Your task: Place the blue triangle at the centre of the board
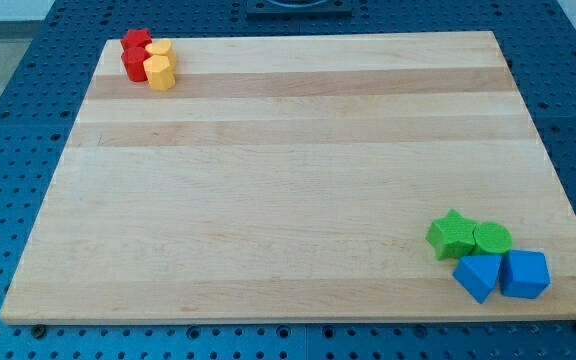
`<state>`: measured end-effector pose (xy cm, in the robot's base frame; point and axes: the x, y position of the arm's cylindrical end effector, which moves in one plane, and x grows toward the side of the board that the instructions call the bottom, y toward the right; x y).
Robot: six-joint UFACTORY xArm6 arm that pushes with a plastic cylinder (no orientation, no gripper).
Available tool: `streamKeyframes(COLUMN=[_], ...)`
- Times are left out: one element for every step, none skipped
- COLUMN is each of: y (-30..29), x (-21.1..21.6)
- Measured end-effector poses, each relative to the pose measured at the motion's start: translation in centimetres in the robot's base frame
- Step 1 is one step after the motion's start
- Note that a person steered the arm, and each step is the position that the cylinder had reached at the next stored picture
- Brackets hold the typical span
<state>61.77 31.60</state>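
Resting at the bench's (288,170) lower right, the blue triangle (477,275) is seen; no tool is shown, state unknown.

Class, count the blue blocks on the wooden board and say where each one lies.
2. The blue triangle and another blue block sit side by side at the view's bottom right, below two green blocks. None seems hidden.

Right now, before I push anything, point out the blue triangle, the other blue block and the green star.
blue triangle (478,275): camera view, on its front face.
blue cube (524,273): camera view, on its front face.
green star (452,236): camera view, on its top.
My tip does not show.
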Motion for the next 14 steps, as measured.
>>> streamKeyframes(y=[-3.2,-6.1,-7.7,-10.2,-13.1,-15.8,-17.5,-18.3,-23.1,-26.7,-29.6,-30.5,-31.3,-33.2], x=[0.0,0.1,0.0,0.0,0.0,-0.4,-2.8,-5.8,-5.2,-4.7,-9.2,-14.7,-19.7,-14.4])
